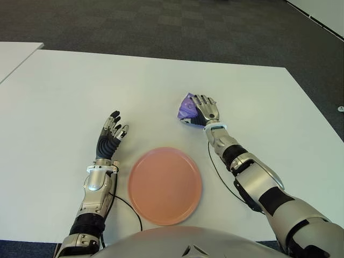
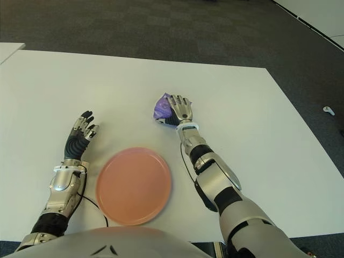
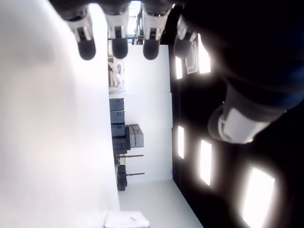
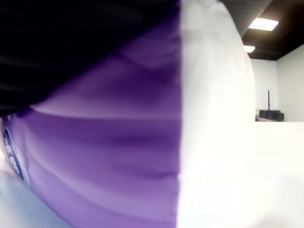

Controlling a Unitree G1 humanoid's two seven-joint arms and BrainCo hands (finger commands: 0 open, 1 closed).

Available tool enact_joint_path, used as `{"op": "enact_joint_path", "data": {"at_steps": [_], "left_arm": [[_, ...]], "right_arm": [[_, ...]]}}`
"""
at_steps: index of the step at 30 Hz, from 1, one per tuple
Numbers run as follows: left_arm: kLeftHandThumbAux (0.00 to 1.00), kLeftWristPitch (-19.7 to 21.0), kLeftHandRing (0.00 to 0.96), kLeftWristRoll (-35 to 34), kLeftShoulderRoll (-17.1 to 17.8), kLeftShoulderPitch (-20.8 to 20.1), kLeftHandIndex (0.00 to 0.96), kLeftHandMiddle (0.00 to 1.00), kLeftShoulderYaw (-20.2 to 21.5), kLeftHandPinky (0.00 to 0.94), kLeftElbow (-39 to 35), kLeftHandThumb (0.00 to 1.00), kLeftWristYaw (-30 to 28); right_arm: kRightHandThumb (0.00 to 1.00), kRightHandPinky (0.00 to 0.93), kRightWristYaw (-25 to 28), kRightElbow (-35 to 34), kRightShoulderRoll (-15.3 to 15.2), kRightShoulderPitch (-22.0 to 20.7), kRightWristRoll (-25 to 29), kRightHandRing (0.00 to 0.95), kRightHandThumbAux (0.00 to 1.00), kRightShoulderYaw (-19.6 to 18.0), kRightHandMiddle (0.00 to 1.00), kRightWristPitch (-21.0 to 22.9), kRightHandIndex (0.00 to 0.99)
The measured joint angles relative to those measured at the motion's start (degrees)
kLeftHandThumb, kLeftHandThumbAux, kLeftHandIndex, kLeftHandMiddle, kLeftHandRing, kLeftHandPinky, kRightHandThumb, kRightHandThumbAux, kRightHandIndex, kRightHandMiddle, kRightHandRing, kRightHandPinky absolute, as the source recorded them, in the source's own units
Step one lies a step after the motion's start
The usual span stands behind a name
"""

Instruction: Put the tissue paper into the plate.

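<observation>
The tissue paper is a purple and white packet lying on the white table, beyond the plate and to its right. My right hand is laid over the packet's right side with fingers stretched out and spread, not curled round it. In the right wrist view the packet fills the picture, close against the palm. The pink round plate sits near the table's front edge, with nothing in it. My left hand shows left of the plate, fingers relaxed and holding nothing.
A black cable runs along the table between my left forearm and the plate. A second white table stands at the far left. Dark carpet lies beyond the table's far edge.
</observation>
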Motion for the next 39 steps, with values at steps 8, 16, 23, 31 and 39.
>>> {"op": "enact_joint_path", "data": {"at_steps": [8, 16, 23, 31, 39], "left_arm": [[0.571, -0.05, 0.0, 0.0, -0.01, 0.12, 0.0, 0.0, -0.11, 0.0, -0.41, 0.0, 0.0], [0.572, 0.11, 0.0, -0.01, -0.01, 0.17, 0.0, 0.0, -0.12, 0.0, -0.81, 0.0, 0.0], [0.569, 0.44, 0.0, -0.01, 0.04, 0.7, 0.0, 0.0, 0.0, 0.0, -1.0, 0.0, 0.0], [0.571, 0.46, 0.0, -0.01, 0.06, 0.76, 0.0, 0.0, 0.07, 0.0, -1.0, 0.0, 0.0], [0.562, 0.46, 0.0, -0.01, 0.06, 0.78, 0.0, 0.0, 0.07, 0.0, -1.0, 0.0, 0.0]], "right_arm": [[0.95, 0.381, -9.67, 2.46, 1.03, 1.32, 1.3, 0.41, 0.594, -1.02, 0.413, -0.98, 0.306], [0.997, 0.48, -24.07, 4.26, 1.46, 3.79, 2.47, 0.501, 0.66, -2.75, 0.441, -5.62, 0.405], [0.999, 0.516, -32.38, 5.35, 1.62, 4.43, 3.02, 0.498, 0.664, -2.93, 0.448, -10.18, 0.399], [1.0, 0.499, -34.51, 5.88, 1.62, 4.26, 3.06, 0.492, 0.667, -2.67, 0.467, -10.42, 0.374], [0.983, 0.589, -34.0, 5.95, 1.63, 4.26, 3.51, 0.503, 0.666, -2.73, 0.481, -10.38, 0.372]]}}
